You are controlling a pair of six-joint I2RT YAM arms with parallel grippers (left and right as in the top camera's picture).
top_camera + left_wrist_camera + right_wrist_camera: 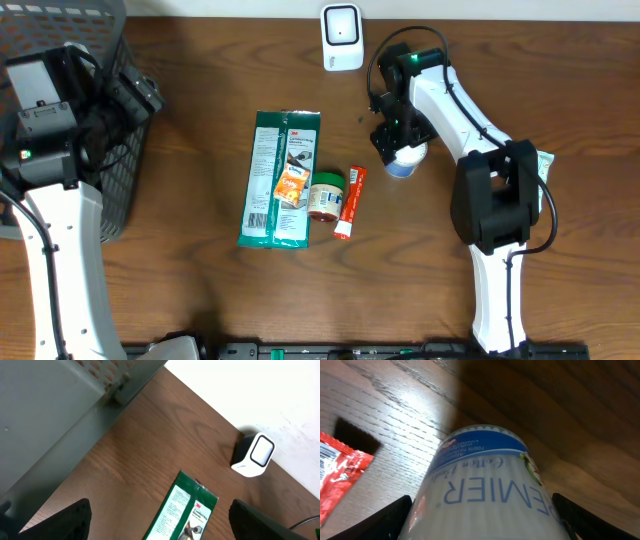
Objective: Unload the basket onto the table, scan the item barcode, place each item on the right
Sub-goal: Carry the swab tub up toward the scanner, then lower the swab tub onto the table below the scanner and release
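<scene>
At the far left stands one grey mesh plastic basket [120, 40], with the left gripper [161, 519] over its right edge. Its two black fingers [70, 520] stand wide apart, with nothing between them and nothing touched.

Four items lie together toward the middle of the brown wooden table [200, 290]. There is one flat green printed package [270, 180] lying lengthwise. One small orange packet [292, 186] rests on its right edge. One small round jar with a green lid [325, 195] is just beside that. One narrow red sachet [350, 200] lies slightly angled against the jar's right side.

At the far edge stands one small white box-shaped barcode scanner [342, 38] with a dark window, well apart from the group.

Right of the sachet is the right gripper [398, 148], lowered onto one white cylindrical tub with a blue-lettered label [485, 485]. The tub lies on the table to the right of the scanner and the red sachet. In the right wrist view its body fills the gap between the two fingers [395, 517], which sit close against its sides. I cannot tell whether they are pressing it or only straddling it.
</scene>
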